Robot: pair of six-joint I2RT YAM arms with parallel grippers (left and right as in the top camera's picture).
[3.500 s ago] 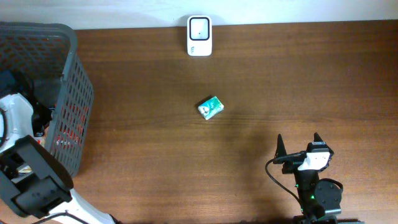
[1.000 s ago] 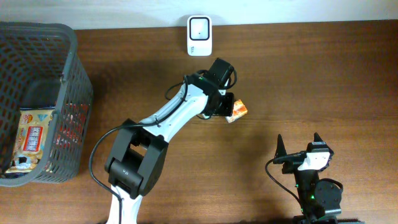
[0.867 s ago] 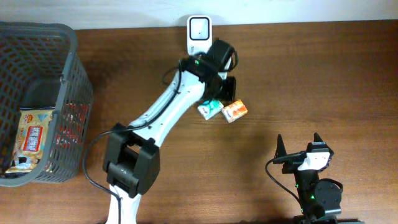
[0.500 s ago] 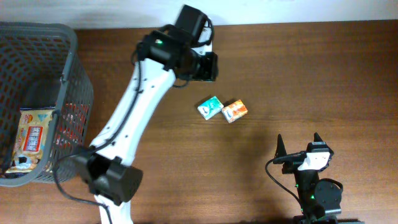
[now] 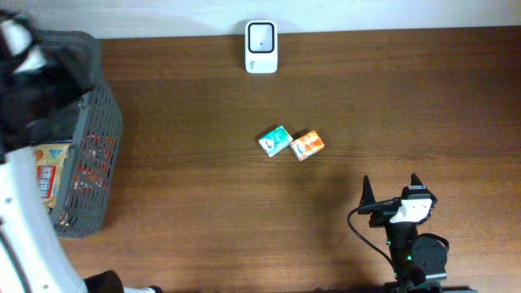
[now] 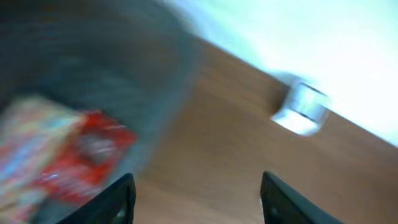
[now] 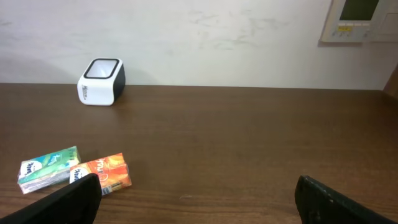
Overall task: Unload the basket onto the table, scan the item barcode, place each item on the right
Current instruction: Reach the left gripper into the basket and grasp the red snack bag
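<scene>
Two small cartons lie side by side mid-table, a green one [image 5: 276, 141] [image 7: 48, 168] and an orange one [image 5: 307, 145] [image 7: 102, 174]. The white barcode scanner [image 5: 260, 47] [image 7: 101, 81] stands at the far edge. My left arm [image 5: 24, 73] is a motion blur over the basket at the far left. In the left wrist view my left gripper [image 6: 199, 199] is open and holds nothing, with the scanner [image 6: 301, 109] a blurred shape beyond it. My right gripper [image 5: 391, 191] [image 7: 205, 208] rests open near the front edge, well short of the cartons.
A dark mesh basket [image 5: 110, 114] stands at the left edge with colourful snack packets [image 5: 49, 163] [image 6: 81, 155] inside. A pale wall runs behind the table's far edge.
The left arm set the orange carton beside the green one, let go and swung fast past the scanner to the basket, its jaws widening. The right arm has not moved.
</scene>
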